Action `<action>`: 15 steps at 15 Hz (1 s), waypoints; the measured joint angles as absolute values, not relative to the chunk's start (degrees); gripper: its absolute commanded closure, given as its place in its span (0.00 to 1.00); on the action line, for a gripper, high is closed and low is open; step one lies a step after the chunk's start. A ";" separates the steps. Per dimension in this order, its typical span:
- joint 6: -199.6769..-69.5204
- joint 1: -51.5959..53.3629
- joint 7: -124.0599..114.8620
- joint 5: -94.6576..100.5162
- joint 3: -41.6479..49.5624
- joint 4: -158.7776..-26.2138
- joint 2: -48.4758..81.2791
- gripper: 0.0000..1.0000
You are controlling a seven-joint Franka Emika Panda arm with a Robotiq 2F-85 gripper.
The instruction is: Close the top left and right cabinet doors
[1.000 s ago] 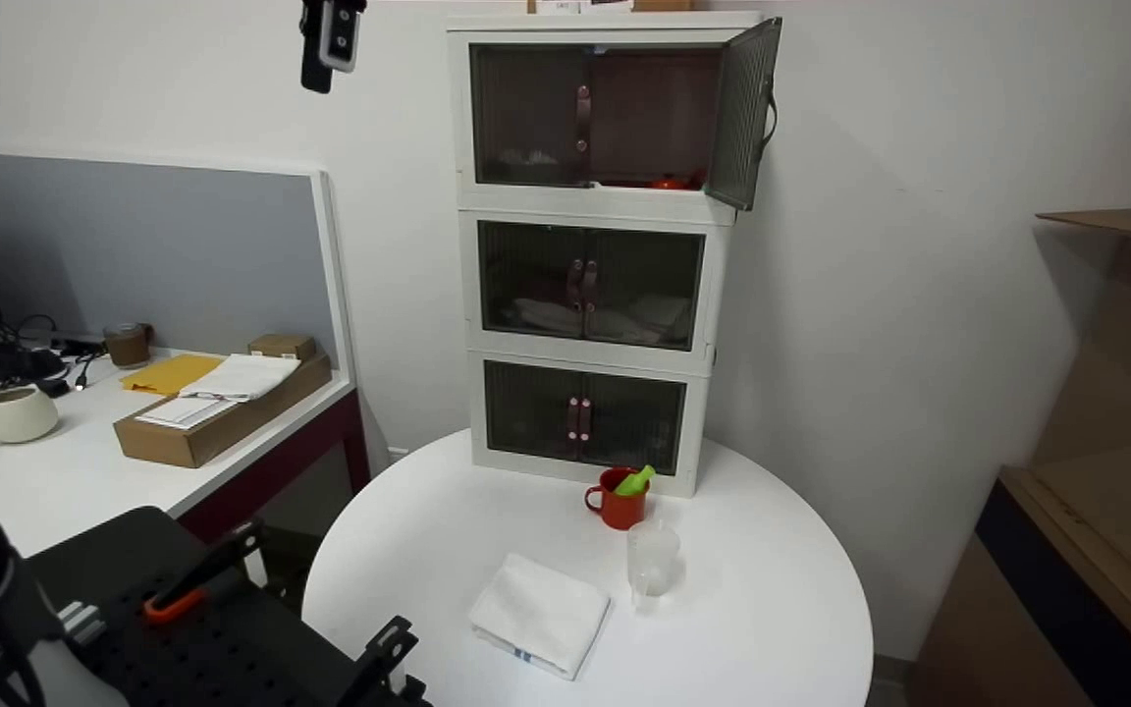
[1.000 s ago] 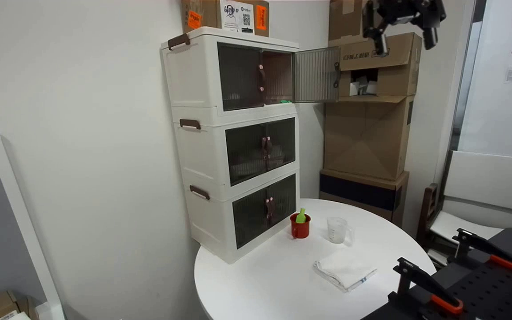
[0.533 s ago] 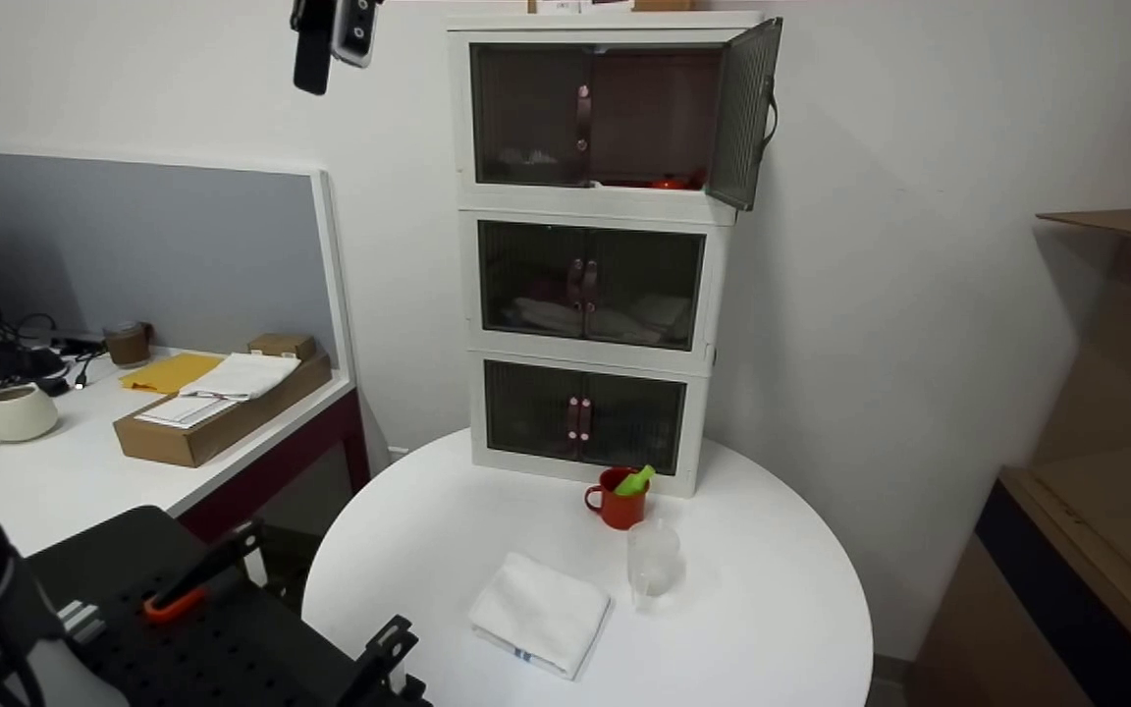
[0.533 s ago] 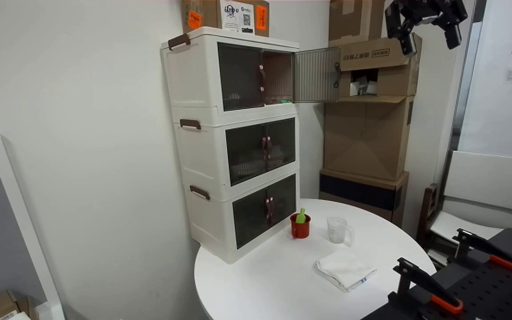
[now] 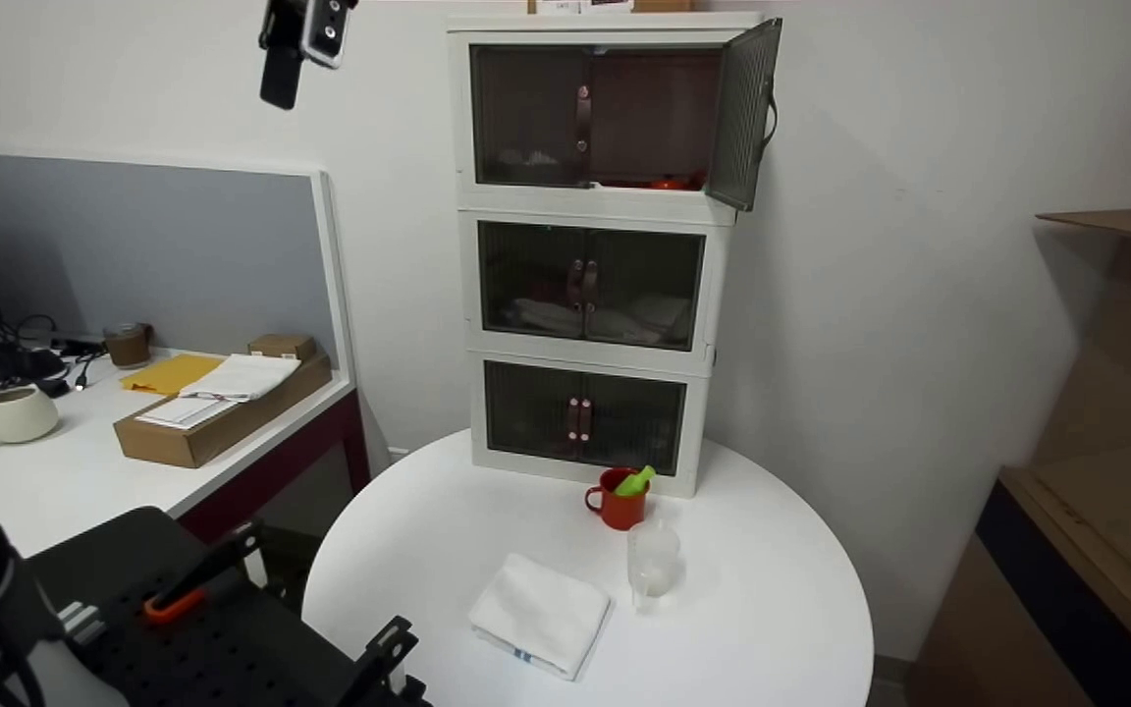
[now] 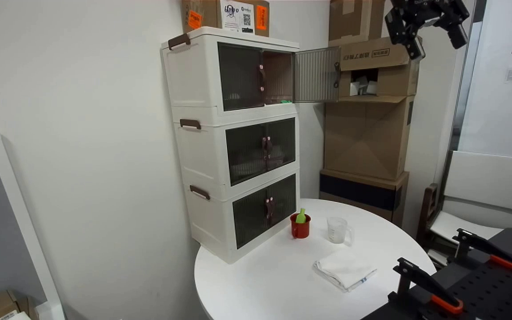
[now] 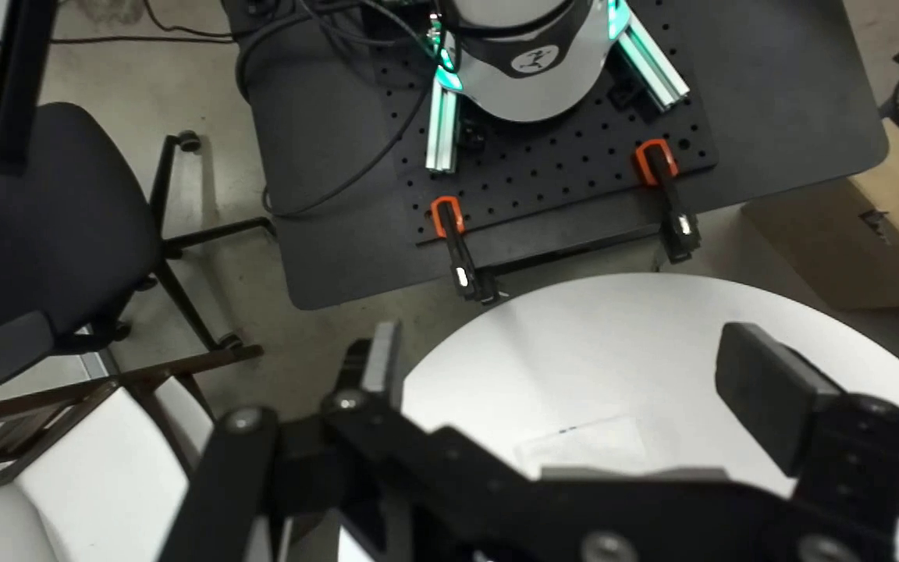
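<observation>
Looks like we're half done: top left door (image 5: 526, 116) looks flush in the cabinet (image 5: 595, 203), top right door (image 5: 747, 113) hangs open off the cabinet's right edge, yet to close, our fingers (image 7: 762, 394) spread wide, empty, well apart from it.

Top right door (image 5: 745, 115) wide open

Behind it all I see a plain pale wall (image 5: 889, 344), softly shadowed. In an exterior view a white desk (image 5: 55, 491) on the left meets a grey partition (image 5: 163, 245), with a round white tabletop (image 5: 762, 619) to the right. In both exterior views cardboard boxes (image 6: 367, 138) are stacked on the right; in an exterior view a white-backed chair (image 6: 489, 182) stands right of them. In the wrist view I look down on a black office chair (image 7: 51, 218) and dull grey floor (image 7: 325, 343).
</observation>
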State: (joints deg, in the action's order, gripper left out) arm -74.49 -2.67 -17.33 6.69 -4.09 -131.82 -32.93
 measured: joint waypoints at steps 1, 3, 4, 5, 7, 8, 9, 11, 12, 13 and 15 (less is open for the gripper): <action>-73.13 -2.91 -16.49 8.34 -3.72 -130.98 -32.90 0.00; -71.06 -3.43 -13.23 12.14 -1.96 -128.68 -32.67 0.00; -70.62 -3.69 -10.78 14.08 -0.66 -127.39 -32.28 0.00; -70.56 -3.87 -7.82 16.05 0.87 -126.00 -31.65 0.00; -71.40 -3.89 -0.05 19.97 4.17 -123.09 -29.57 0.00; -72.90 -3.82 4.24 21.66 5.77 -121.78 -28.27 0.00; -74.69 -3.75 8.38 23.14 7.19 -120.54 -26.78 0.00; -78.28 -3.70 16.05 25.45 9.31 -117.96 -23.31 0.00; -79.72 -3.69 19.53 26.44 9.92 -116.49 -21.35 0.00; -80.85 -3.69 22.48 27.20 10.25 -114.81 -19.30 0.00; -82.22 -3.73 26.63 28.00 10.40 -110.70 -15.09 0.00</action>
State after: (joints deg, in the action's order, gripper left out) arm -82.22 -3.73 26.63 28.00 10.40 -110.70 -15.09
